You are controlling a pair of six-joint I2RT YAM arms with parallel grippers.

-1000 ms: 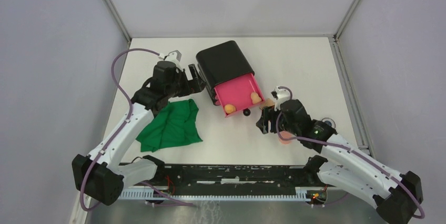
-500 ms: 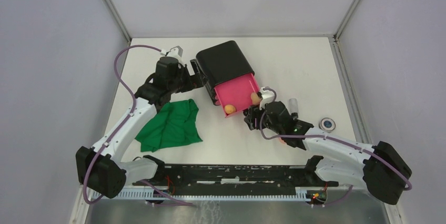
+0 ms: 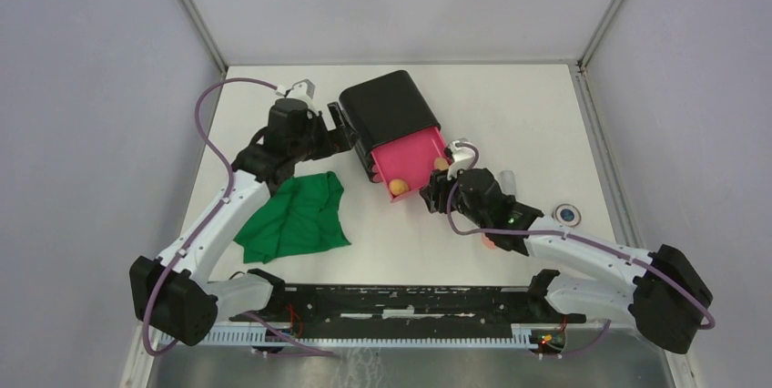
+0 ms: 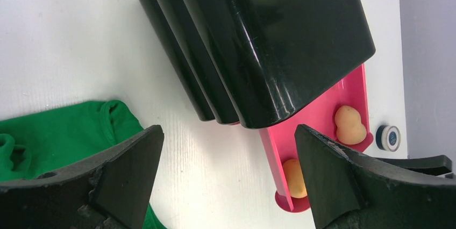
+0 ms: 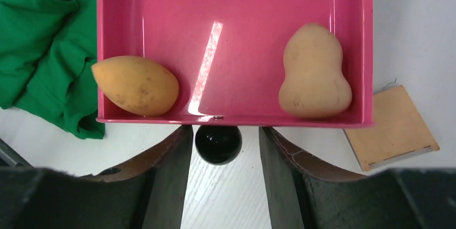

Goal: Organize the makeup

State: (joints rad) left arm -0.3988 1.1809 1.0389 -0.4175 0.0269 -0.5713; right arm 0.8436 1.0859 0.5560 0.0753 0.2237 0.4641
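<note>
The black box (image 3: 390, 113) has its pink drawer (image 3: 415, 153) pulled out, and two orange sponges (image 5: 135, 85) (image 5: 314, 73) lie in it. My right gripper (image 5: 223, 170) is at the drawer front, jaws either side of the black knob (image 5: 218, 143); it is open, with a gap still showing on the right. A tan pad (image 5: 390, 127) lies right of the drawer. The compact (image 3: 566, 214) sits further right, and a grey tube (image 3: 506, 176) lies by the right arm. My left gripper (image 4: 228, 180) is wide open and empty beside the box's left side.
A green cloth (image 3: 296, 218) is crumpled on the table left of the drawer, below the left arm. A bit of pink (image 3: 492, 242) shows under the right forearm. Metal frame rails run along the table's back and sides.
My right gripper has moved left and forward to the drawer front, and its jaws have narrowed around the knob. The left gripper shifted slightly toward the box, then held still.
</note>
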